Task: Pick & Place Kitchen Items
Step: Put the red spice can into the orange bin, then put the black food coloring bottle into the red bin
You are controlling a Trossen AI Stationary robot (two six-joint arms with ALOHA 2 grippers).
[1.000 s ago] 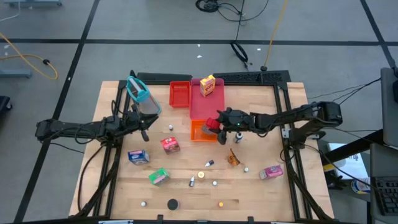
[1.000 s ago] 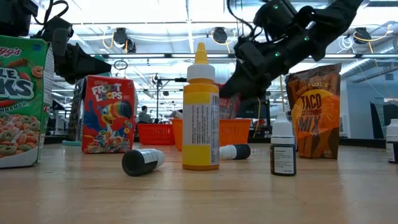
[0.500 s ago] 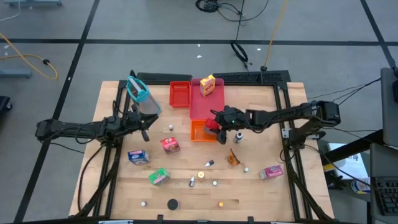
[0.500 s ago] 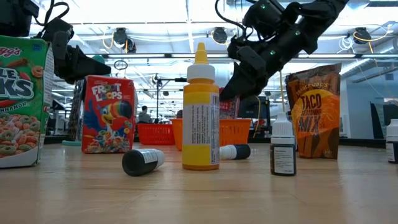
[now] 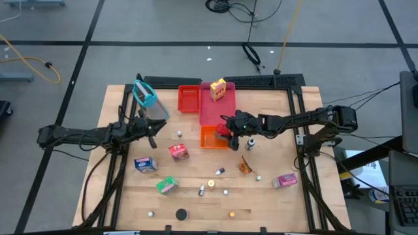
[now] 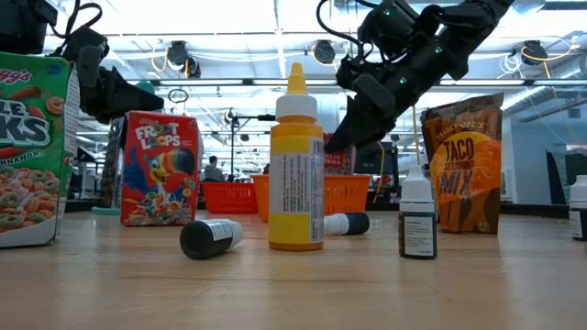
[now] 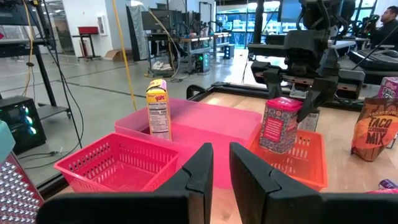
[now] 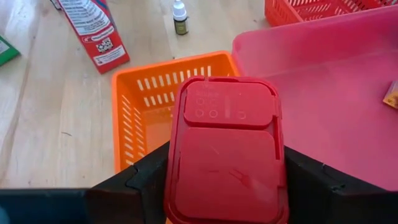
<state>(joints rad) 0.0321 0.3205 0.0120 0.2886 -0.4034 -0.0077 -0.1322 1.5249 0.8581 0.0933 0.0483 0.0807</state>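
Over the wooden table (image 5: 274, 196), right arm outstretched; jaws flank red container (image 8: 226, 158).

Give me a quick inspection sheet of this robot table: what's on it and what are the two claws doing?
Surface: wooden table.
Job's things: red container over the orange tray; yellow box in the pink tray; cereal boxes, bottles, taco mix packet scattered.
Clutter: red tray, mesh basket.
Grippers: right gripper holds the red container; left gripper slightly open, empty.
Cables: on the floor beyond the table.
Surroundings: lab room, desks.
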